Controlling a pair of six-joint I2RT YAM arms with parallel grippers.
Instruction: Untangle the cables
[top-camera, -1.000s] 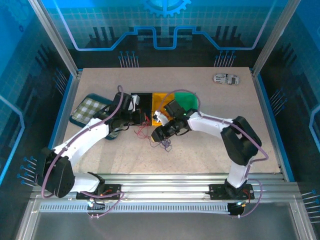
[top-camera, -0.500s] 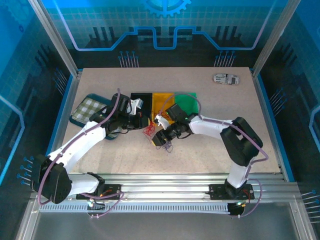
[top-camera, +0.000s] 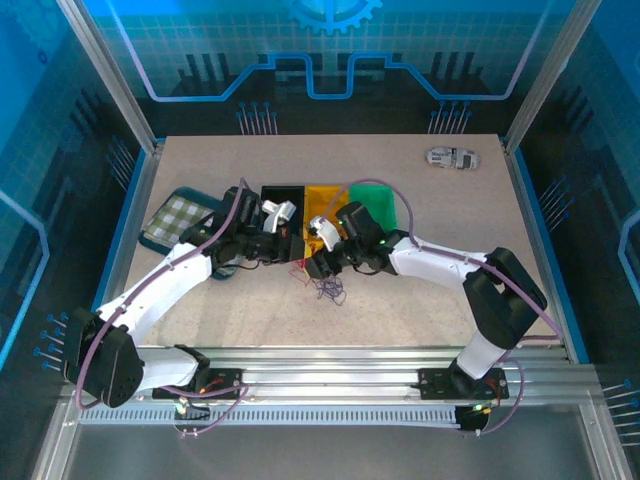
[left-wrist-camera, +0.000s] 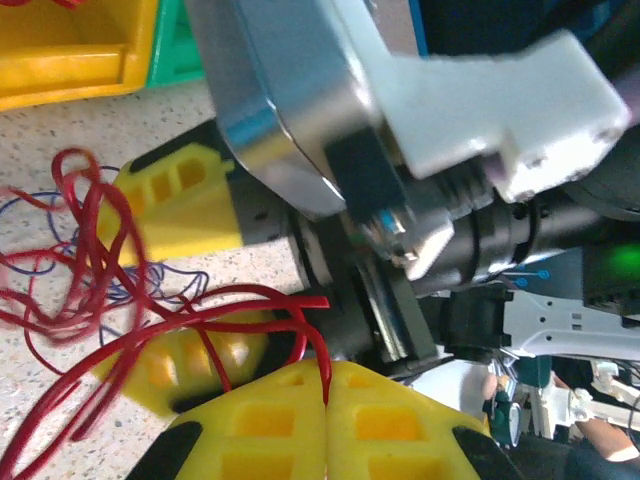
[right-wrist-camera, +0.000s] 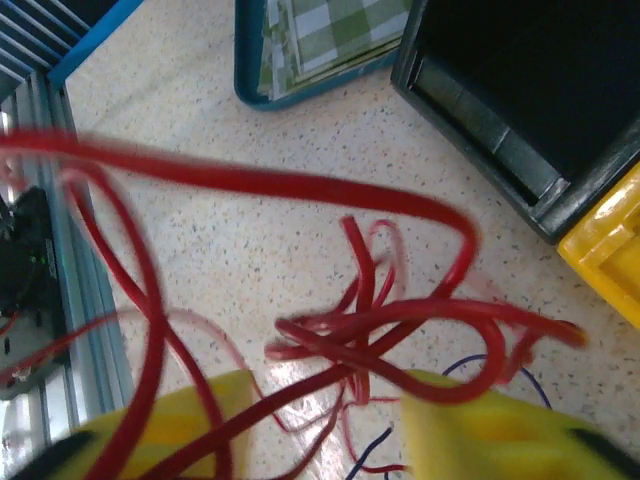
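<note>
While my left gripper (left-wrist-camera: 325, 405) pinches the red cable (left-wrist-camera: 200, 310) tight and my right gripper (right-wrist-camera: 325, 425) stands part-open around its loops (blue strands (top-camera: 328, 292) pooled on the table (top-camera: 420, 280) before the yellow bin (top-camera: 320, 195)), I judge we're mid-separation: next, close right and draw apart slowly.

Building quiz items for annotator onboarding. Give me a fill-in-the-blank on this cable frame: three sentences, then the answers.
1. The cable pinched in the shut left end effector is ___ in colour.
2. Between the black bin and the green bin stands a ___ bin.
3. The tray holding the checked cloth sits to the ___ of the black bin.

Missing words: red; yellow; left.
</note>
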